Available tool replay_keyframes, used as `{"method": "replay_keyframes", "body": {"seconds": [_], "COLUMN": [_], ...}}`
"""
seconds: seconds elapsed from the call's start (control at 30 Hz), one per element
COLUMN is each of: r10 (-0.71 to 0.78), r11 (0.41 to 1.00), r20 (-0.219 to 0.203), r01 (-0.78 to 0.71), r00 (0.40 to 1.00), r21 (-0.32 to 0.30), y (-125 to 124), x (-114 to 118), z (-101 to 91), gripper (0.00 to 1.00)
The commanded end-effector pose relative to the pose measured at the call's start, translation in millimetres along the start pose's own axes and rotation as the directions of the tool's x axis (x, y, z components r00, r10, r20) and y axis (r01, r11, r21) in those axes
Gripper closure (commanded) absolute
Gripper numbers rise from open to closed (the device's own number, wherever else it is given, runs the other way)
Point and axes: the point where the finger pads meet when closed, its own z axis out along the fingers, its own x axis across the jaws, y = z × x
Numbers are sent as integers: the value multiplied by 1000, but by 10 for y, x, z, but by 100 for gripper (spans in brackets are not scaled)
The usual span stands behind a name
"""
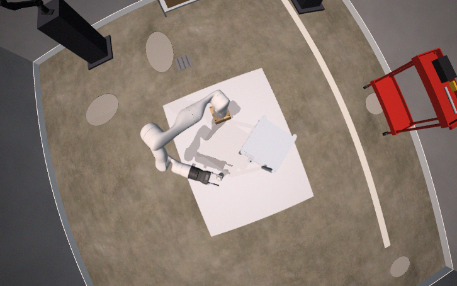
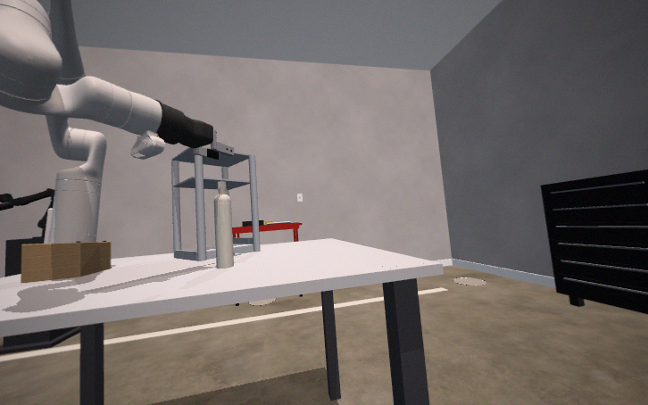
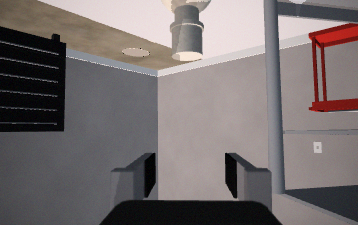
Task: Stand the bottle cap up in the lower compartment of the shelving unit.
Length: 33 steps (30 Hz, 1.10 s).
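The bottle (image 2: 223, 228) stands upright, cap up, on the table (image 2: 334, 267), in front of the shelf (image 2: 199, 210) and back from the table's edges. The gripper (image 2: 228, 149) reaches level above the cap, jaws wide apart and empty.

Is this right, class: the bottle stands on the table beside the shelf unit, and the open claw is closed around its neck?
Not quite. The bottle does stand on the table beside the shelf unit, but the open claw is not around its neck. The exterior view shows it above the cap, holding nothing.
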Motion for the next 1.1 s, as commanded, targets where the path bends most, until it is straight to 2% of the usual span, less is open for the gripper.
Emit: {"method": "replay_keyframes", "body": {"seconds": [0.0,1.07], "r10": [-5,-3], "r11": [1000,999], "r20": [3,-7], "r01": [5,3], "r00": [1000,1000], "r21": [-28,-32], "y": [1,-101], "x": [-16,-17], "z": [-8,-4], "gripper": [0,0]}}
